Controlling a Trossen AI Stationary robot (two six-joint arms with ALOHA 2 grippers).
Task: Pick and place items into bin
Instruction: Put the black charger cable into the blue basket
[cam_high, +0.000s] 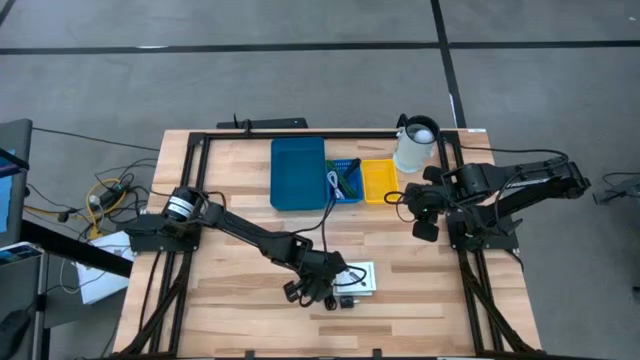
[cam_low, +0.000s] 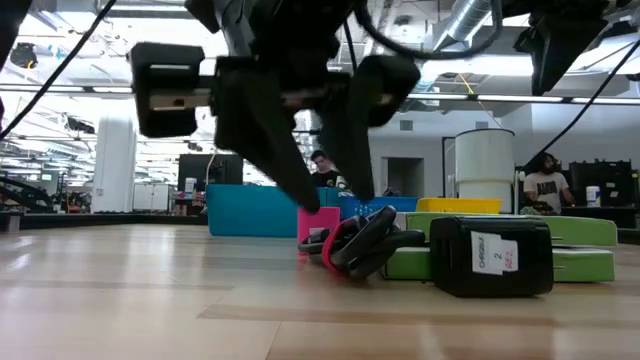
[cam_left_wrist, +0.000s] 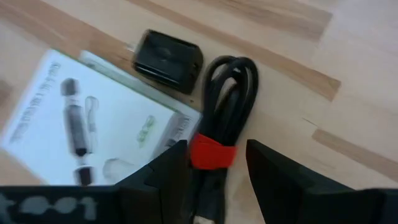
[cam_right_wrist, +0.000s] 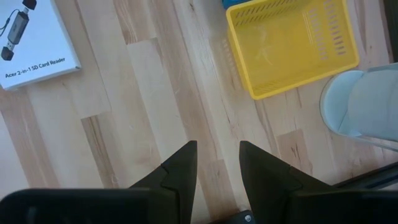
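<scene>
Left gripper (cam_left_wrist: 216, 171) down near table's front edge, fingers parted, straddling coiled black cable (cam_left_wrist: 229, 93) at its red strap (cam_left_wrist: 211, 152); not lifted. Cable lies beside white box (cam_left_wrist: 81, 118), black block (cam_left_wrist: 168, 53) just beside. Right gripper (cam_right_wrist: 217, 165) half open, empty, near yellow basket (cam_right_wrist: 292, 81) toward back edge.

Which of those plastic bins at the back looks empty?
The yellow bin, the one nearest the white jug. Its mesh floor is bare, while the small blue basket beside it holds items.
</scene>
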